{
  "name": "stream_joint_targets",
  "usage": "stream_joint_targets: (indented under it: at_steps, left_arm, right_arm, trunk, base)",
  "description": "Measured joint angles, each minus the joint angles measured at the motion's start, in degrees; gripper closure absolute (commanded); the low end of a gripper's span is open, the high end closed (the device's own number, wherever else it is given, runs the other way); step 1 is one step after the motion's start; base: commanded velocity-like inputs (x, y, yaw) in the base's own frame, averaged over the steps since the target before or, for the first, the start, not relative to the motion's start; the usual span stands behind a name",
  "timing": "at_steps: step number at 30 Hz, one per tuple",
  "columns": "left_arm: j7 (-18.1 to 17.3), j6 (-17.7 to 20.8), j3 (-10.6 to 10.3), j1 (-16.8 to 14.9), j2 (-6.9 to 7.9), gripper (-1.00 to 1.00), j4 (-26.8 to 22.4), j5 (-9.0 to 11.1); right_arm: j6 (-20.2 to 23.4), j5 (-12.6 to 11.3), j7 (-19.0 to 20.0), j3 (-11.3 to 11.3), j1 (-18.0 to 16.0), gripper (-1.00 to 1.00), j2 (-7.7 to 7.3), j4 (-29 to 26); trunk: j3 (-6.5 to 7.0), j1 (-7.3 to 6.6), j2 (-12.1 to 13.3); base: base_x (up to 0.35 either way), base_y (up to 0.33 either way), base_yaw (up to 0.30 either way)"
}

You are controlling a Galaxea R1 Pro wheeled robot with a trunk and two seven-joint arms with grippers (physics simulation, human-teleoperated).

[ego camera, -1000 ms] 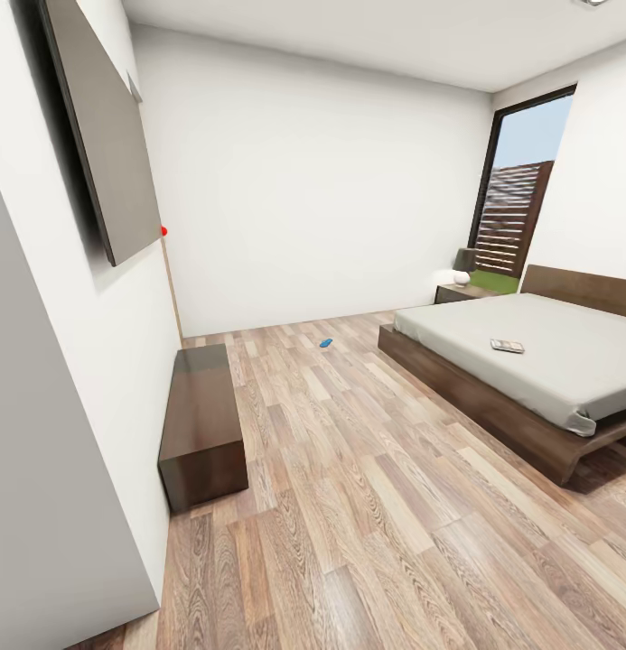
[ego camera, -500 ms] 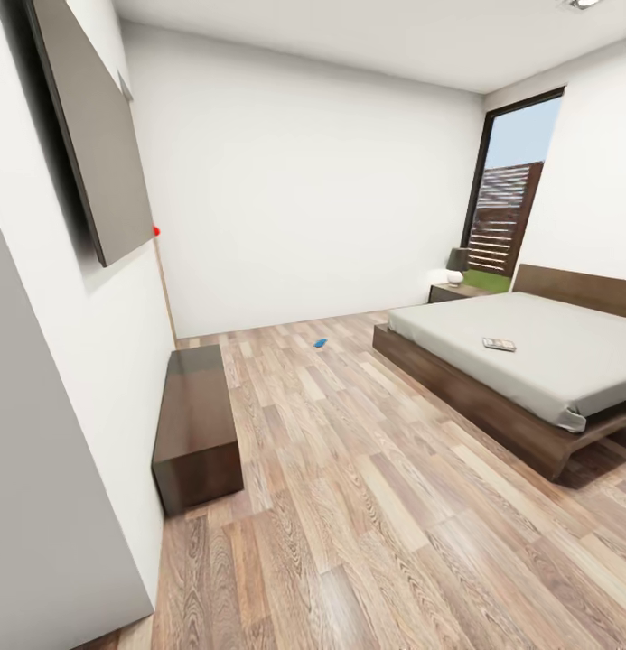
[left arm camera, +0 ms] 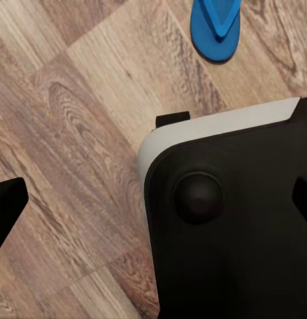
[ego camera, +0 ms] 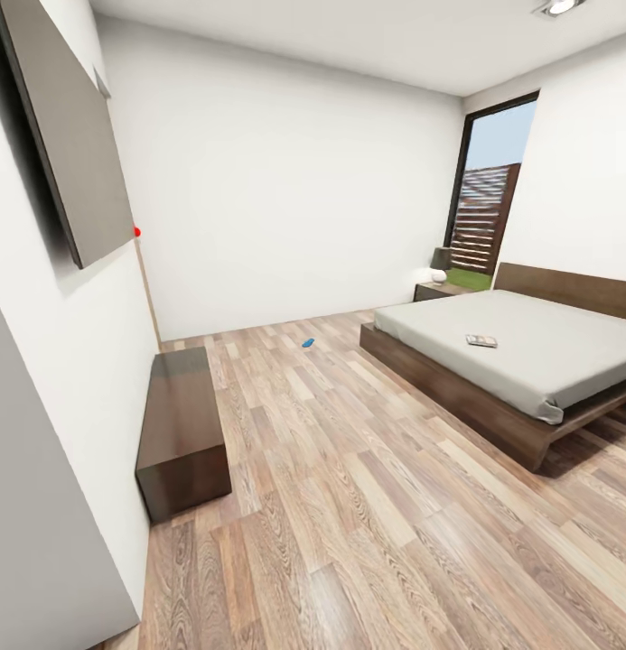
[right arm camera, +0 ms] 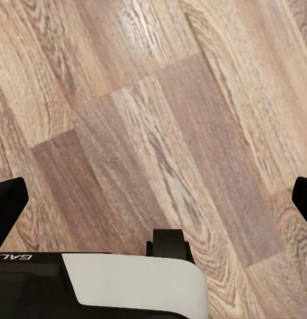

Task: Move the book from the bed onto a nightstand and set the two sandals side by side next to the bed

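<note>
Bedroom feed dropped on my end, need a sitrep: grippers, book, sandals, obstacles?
Both grippers spread, empty. Book on bed. One sandal on far floor, another by the base. Bench along left wall, path open.

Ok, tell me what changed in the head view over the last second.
The whole picture has slid left, so the camera has turned right rather than the things moving: more of the bed and window shows, less of the left wall. The book lies on the mattress as before, the blue sandal on the floor near the far wall, the low cabinet against the left wall. Nothing taken hold of or let go.
</note>
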Motion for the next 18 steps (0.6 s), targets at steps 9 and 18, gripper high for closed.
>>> stream_joint_targets:
  at_steps: [9,18]
  left_arm:
    - [0.0,0.0,0.0,0.0,0.00,-1.00,0.0,0.0]
    - [0.0,0.0,0.0,0.0,0.00,-1.00,0.0,0.0]
  right_arm:
    - [0.0,0.0,0.0,0.0,0.0,-1.00,0.00,0.0]
    - [0.0,0.0,0.0,0.0,0.0,-1.00,0.00,0.0]
  trunk:
    - [0.00,0.00,0.0]
    - [0.00,0.00,0.0]
  base:
    - [0.000,0.000,-0.014]
    - [0.000,0.000,-0.055]
